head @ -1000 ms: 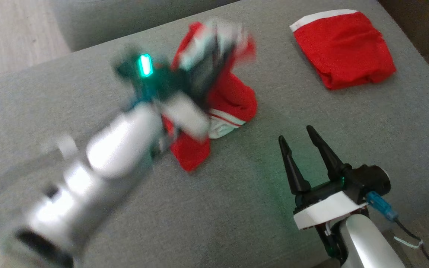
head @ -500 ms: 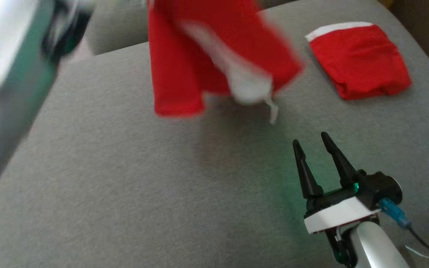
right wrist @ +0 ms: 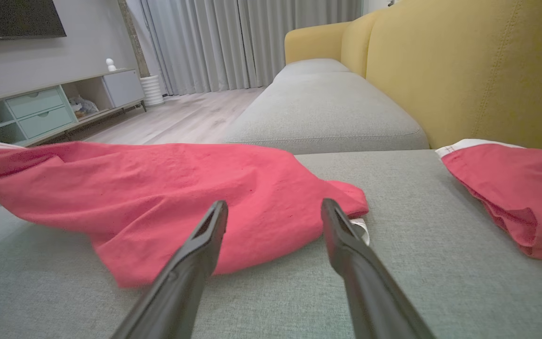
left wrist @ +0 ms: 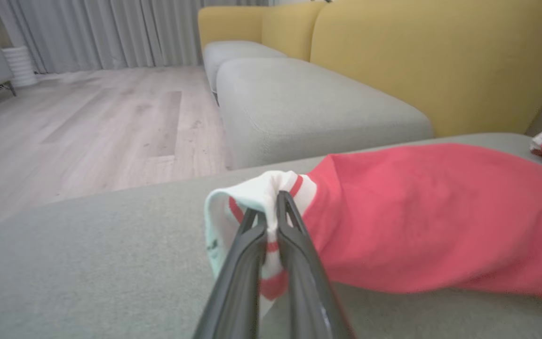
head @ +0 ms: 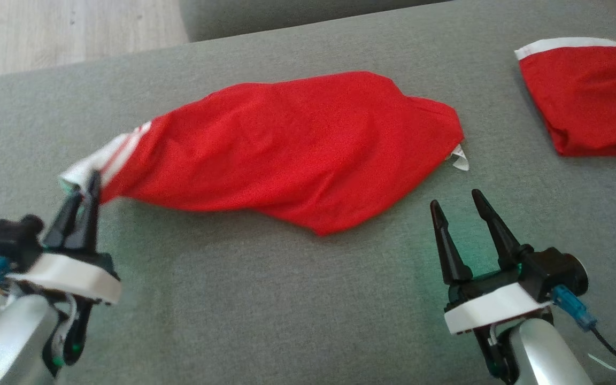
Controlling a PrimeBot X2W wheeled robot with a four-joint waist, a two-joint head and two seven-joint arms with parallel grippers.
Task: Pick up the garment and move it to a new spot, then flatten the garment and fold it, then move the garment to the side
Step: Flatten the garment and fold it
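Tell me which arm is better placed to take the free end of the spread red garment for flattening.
Right. The right tool is open, empty, and points at the garment's free end near the white tag. The left tool is shut on the striped band at the other end.

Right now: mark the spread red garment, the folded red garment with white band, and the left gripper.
spread red garment (head: 297,144), head view, mid cloth
folded red garment (head: 591,101), head view, red top
left gripper (left wrist: 271,207), left wrist view, between closed fingertips
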